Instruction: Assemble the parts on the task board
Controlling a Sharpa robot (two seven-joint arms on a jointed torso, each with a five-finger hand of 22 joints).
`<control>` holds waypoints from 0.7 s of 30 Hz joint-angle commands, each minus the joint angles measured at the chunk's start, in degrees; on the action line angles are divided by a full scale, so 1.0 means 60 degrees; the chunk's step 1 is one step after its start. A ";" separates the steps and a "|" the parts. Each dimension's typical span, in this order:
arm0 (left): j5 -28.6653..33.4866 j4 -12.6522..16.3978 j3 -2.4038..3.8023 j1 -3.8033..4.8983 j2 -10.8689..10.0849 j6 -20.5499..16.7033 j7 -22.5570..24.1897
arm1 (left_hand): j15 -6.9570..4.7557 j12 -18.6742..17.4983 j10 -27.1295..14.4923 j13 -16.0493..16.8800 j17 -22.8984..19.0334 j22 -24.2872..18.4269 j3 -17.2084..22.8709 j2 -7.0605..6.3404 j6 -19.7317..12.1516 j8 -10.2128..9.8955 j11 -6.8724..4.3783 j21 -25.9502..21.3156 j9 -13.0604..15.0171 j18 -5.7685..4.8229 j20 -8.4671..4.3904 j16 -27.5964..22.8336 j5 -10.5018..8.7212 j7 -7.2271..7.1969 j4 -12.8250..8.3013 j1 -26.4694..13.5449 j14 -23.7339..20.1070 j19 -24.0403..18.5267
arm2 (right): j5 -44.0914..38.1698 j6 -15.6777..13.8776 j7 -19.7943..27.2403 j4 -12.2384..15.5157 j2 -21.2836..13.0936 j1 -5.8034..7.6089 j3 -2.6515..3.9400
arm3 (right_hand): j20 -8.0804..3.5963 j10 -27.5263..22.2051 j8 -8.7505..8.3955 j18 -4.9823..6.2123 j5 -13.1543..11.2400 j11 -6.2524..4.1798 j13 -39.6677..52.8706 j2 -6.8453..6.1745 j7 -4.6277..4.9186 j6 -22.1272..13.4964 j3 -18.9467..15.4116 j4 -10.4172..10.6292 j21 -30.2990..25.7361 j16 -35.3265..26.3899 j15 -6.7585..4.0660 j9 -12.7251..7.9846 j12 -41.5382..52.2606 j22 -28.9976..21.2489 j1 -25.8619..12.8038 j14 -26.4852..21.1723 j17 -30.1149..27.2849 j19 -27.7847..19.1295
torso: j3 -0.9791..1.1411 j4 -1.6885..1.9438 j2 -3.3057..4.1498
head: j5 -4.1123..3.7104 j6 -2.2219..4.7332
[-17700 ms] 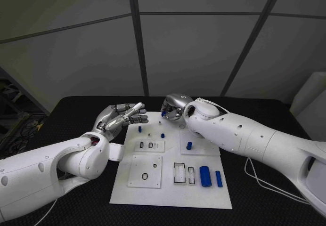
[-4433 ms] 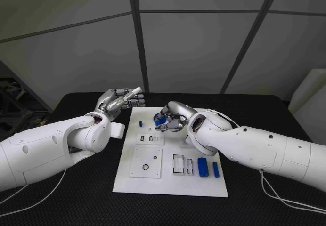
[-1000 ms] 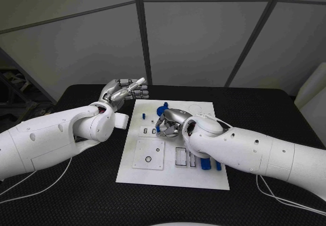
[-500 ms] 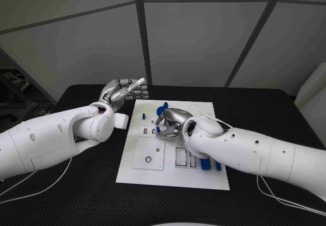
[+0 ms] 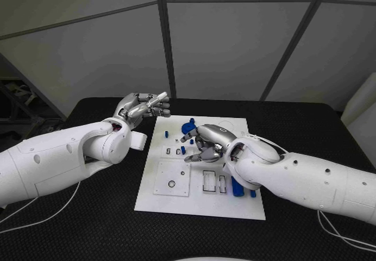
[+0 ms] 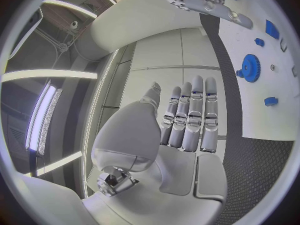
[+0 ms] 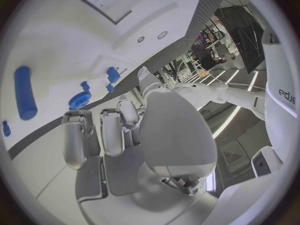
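Left hand (image 5: 143,105): raised beyond the far-left corner of the task board (image 5: 176,204), holding nothing; in the left wrist view its fingers (image 6: 195,116) lie straight and side by side, thumb set apart, touching no part.

Right hand (image 5: 205,142): raised over the middle of the board, fingers bent downward; nothing blue shows between them (the wrist view shows bare finger pads (image 7: 75,135) with nothing in them).

Blue gear (image 5: 188,128): on the board just beyond the right hand's fingertips, on the side away from the robot; clear of the fingers.

Small blue pegs: one (image 5: 166,133) stands near the board's left edge, between the two hands; another (image 5: 182,150) sits just beside the right hand's fingertips.

Long blue cylinder (image 7: 23,92): lies on the board behind the right hand, partly under the right forearm in the head view.

White inset plates: a square one with a black ring (image 5: 171,184) lies on the near-left part of the board.
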 commanded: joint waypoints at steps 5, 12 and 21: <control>-0.2248 0.0003 0.0011 0.0016 -0.0053 0.0474 -0.1991 | -0.0677 0.0240 0.1185 0.0150 0.0984 0.0526 0.0045 0.0044 0.0596 0.0096 -0.0508 0.1115 0.0204 -0.0017 -0.0681 0.1195 0.0607 -0.0414 -0.0019 0.0112 0.1897 0.1409 | 0.1686 0.0201 0.1679 0.1086 -0.1119 0.0133 0.0438 | 0.0005 -0.0204 0.0102 0.0183 0.0050 -0.0058 -0.0230 0.0133 -0.0062 0.0355 0.0060 0.0076 -0.0286 -0.0199 0.0023 0.0025 -0.0296 0.1603 0.0296 0.0314 -0.0215 0.0363 | 0.0000 -0.0007 -0.0023 | 0.0037 0.0005; -0.4233 0.0153 0.0017 0.0049 -0.0161 0.1418 -0.4093 | -0.1127 0.1698 0.2178 0.2123 0.8199 0.3065 -0.0504 -0.0241 0.0765 0.0275 -0.1143 0.4046 0.1179 -0.0230 -0.1332 0.8567 -0.0217 -0.0805 0.0582 -0.0620 0.2530 0.2582 | 0.2862 0.0311 0.1556 0.1420 -0.2125 0.0448 0.0812 | -0.0012 -0.0187 0.0111 0.0197 0.0098 -0.0083 -0.0252 0.0204 -0.0088 0.0466 0.0057 0.0121 -0.0338 -0.0255 0.0006 0.0029 -0.0301 0.1548 0.0267 0.0306 -0.0271 0.0330 | 0.0008 -0.0050 -0.0055 | 0.0094 0.0013; -0.6600 0.0207 0.0019 0.0445 0.0008 0.2574 -0.6302 | -0.1419 0.6150 0.2236 0.7681 1.1658 0.7138 -0.1061 -0.0232 0.0639 0.1129 -0.1217 0.7085 0.3223 -0.0744 -0.1485 1.1501 -0.0265 -0.1020 0.1537 -0.0905 0.2611 0.3304 | 0.3600 0.0350 0.1308 0.1152 -0.2724 0.0837 0.0915 | -0.0019 -0.0156 0.0113 0.0196 0.0126 -0.0098 -0.0238 0.0227 -0.0102 0.0515 0.0054 0.0134 -0.0338 -0.0266 -0.0001 0.0031 -0.0268 0.1552 0.0258 0.0311 -0.0273 0.0336 | 0.0024 -0.0049 -0.0116 | 0.0152 0.0008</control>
